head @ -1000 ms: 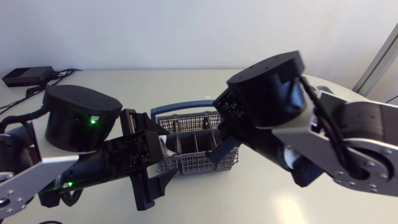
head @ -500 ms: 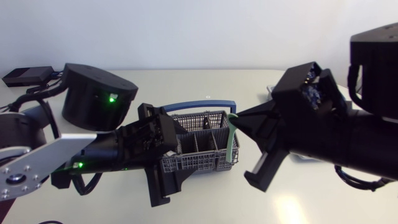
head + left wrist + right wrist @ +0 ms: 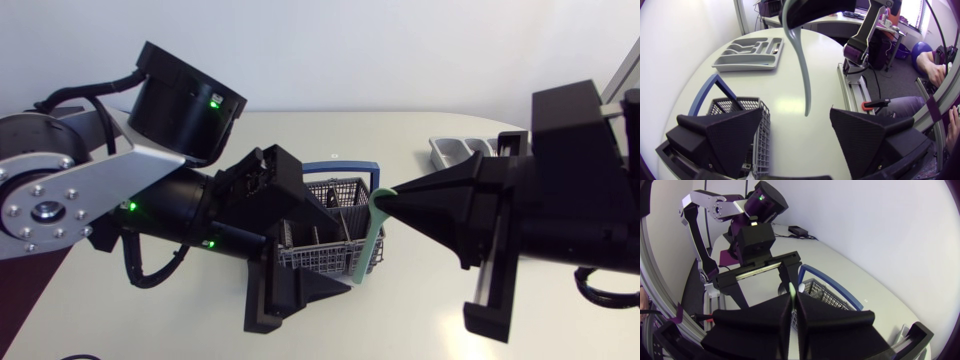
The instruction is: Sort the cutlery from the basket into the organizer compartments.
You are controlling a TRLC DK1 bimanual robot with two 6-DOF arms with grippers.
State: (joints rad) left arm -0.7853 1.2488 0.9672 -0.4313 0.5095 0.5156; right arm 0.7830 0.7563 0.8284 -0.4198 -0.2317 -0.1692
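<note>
My right gripper (image 3: pixel 388 204) is shut on the top end of a long pale green utensil (image 3: pixel 366 240), which hangs down beside the right end of the grey wire basket (image 3: pixel 322 262); its type is unclear. In the right wrist view the utensil (image 3: pixel 791 291) shows as a thin green edge between the closed fingers. My left gripper (image 3: pixel 295 296) stands open at the basket's front. In the left wrist view the utensil (image 3: pixel 803 70) hangs ahead of the open left gripper (image 3: pixel 797 145), untouched by it. The grey organizer (image 3: pixel 747 52) lies further back.
The basket has a blue handle (image 3: pixel 340 170) and dividers inside. The organizer (image 3: pixel 462 148) sits at the far right of the table, partly hidden behind my right arm. Both bulky arms crowd the middle, with bare tabletop (image 3: pixel 420 300) in front.
My right gripper has lifted the green utensil higher. My left arm has shifted right, closer over the basket's front.
</note>
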